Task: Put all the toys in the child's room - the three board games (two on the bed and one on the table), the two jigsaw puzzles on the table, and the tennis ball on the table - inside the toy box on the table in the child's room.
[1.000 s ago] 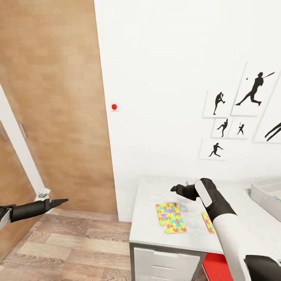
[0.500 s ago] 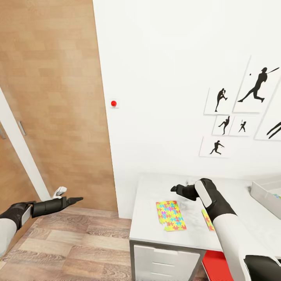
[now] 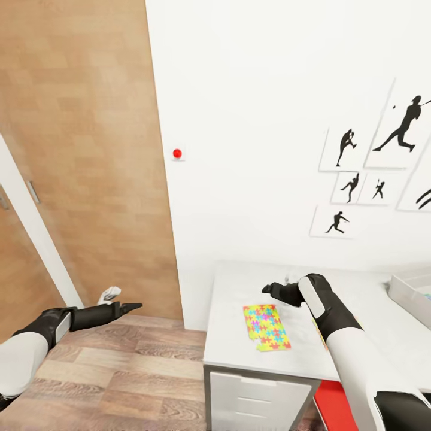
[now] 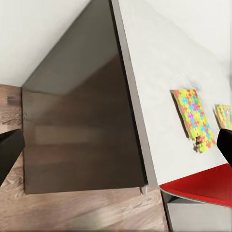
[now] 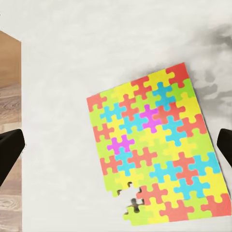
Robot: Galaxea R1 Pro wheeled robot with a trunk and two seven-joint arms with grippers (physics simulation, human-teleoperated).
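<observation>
A jigsaw puzzle [image 3: 266, 327] [image 5: 155, 145] lies flat on the white-grey table [image 3: 239, 353] near its left end. A second jigsaw puzzle [image 4: 223, 116] lies beside it and is mostly covered by my right arm in the head view. My right gripper [image 3: 267, 290] [image 5: 116, 147] hovers open above the first puzzle, empty. My left gripper [image 3: 133, 307] [image 4: 116, 147] is open and empty over the floor, left of the table's end panel [image 4: 77, 130]. The toy box [image 3: 410, 293] shows at the far right edge. The board games, the tennis ball and the bed are out of view.
A wood-panelled door [image 3: 84, 149] stands to the left, and the wall behind the table is white with framed baseball silhouettes [image 3: 353, 179] and a red dot [image 3: 177, 153]. White drawers [image 3: 257, 401] and a red object [image 3: 332, 407] sit under the table. Wood floor [image 3: 131, 377] spreads left.
My left arm has swung right and slightly up, toward the table's end. The head view has shifted a little. The right arm and the puzzles have held still.
</observation>
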